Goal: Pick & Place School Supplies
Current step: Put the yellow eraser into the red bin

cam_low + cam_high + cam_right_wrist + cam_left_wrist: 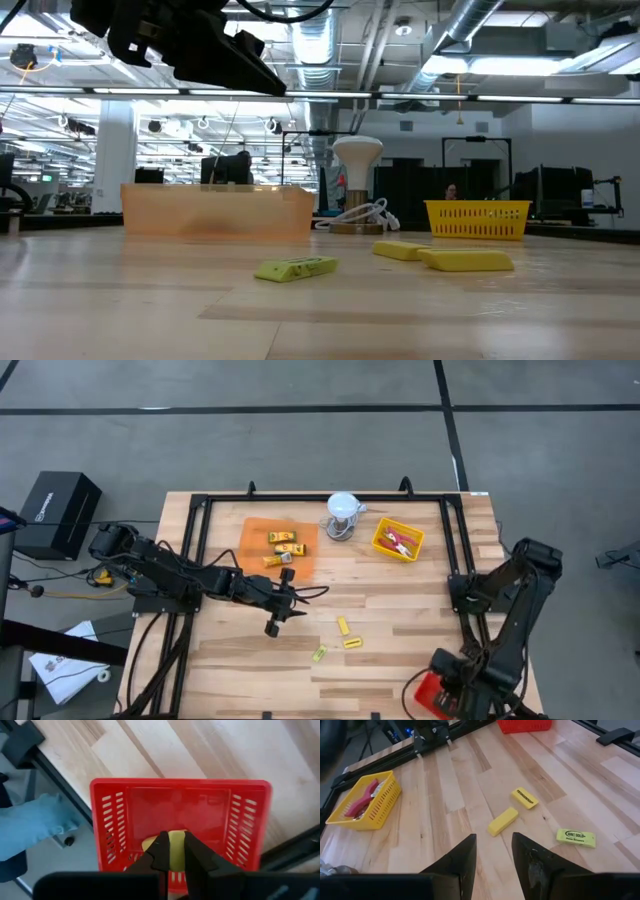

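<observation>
Three yellow school supplies lie flat on the wood: a block, a dark-labelled packet and a greenish packet. My left gripper hovers open above the table just short of them, with nothing between its fingers. More packets lie in the orange tray. Red-handled tools lie in the yellow basket. At the near right corner my right gripper points down over the red tray, shut on a yellow piece. My right gripper pinches the yellow piece between its two fingers, coming from above and pointing down. A strip of the piece shows beside one finger; the fingers hide the rest. It hangs clear above the inside of the red tray.
A white domed object with a coiled cord stands at the far edge between the orange tray and the yellow basket. A black frame runs along the table's left, far and right sides. Bare wood lies at the near left.
</observation>
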